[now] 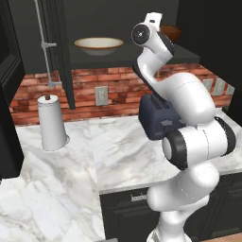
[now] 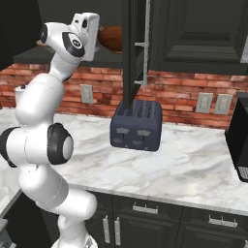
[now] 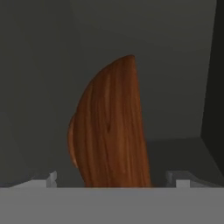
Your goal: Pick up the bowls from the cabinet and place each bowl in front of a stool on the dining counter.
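On the dark cabinet shelf (image 1: pixel 118 60), the wide shallow cream bowl (image 1: pixel 99 45) sits toward the left end and the deeper glossy reddish-brown wooden bowl (image 3: pixel 109 127) toward the right, rigid, probably light and slick, best pinched across its rim by the wide-open, empty gripper (image 3: pixel 111 178).

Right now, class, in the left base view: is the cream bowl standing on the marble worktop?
No. The cream bowl sits up on the dark shelf of the cabinet, above the brick wall, not on the worktop.
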Robot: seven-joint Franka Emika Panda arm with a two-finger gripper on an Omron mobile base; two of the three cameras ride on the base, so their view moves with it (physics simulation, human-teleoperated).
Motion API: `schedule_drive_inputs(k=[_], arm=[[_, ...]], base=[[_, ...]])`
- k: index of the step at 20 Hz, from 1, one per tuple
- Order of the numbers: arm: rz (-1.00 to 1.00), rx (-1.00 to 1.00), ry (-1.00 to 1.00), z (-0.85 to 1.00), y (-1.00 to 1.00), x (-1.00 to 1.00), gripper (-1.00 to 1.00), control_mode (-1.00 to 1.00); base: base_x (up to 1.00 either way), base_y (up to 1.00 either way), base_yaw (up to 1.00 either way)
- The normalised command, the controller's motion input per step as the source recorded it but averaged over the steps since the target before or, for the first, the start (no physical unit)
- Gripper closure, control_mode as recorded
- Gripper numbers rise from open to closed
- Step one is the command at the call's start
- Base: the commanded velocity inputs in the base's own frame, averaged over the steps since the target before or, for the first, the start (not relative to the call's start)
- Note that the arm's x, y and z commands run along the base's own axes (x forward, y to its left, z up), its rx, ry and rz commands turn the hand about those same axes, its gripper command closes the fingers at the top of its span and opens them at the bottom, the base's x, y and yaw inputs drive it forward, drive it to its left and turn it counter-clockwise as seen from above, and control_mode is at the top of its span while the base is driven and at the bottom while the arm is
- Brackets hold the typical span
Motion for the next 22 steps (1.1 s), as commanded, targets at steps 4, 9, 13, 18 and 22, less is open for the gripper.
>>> schedule_drive_inputs(k=[4, 9, 13, 18, 22], arm=[[0.0, -0.01, 0.01, 0.0, 0.0, 0.29, -1.0, -1.0], [0.0, 0.0, 0.06, 0.0, -0.02, 0.35, -1.0, -1.0], [0.0, 0.0, 0.05, 0.0, -0.02, 0.32, -1.0, -1.0], [0.0, -0.01, 0.02, 0.0, -0.11, 0.2, -1.0, -1.0], [0.0, 0.0, 0.0, 0.0, -0.07, 0.0, -1.0, -1.0]], base=[[0.0, 0.0, 0.0], [0.0, 0.0, 0.0], [0.0, 0.0, 0.0], [0.0, 0.0, 0.0], [0.0, 0.0, 0.0]])
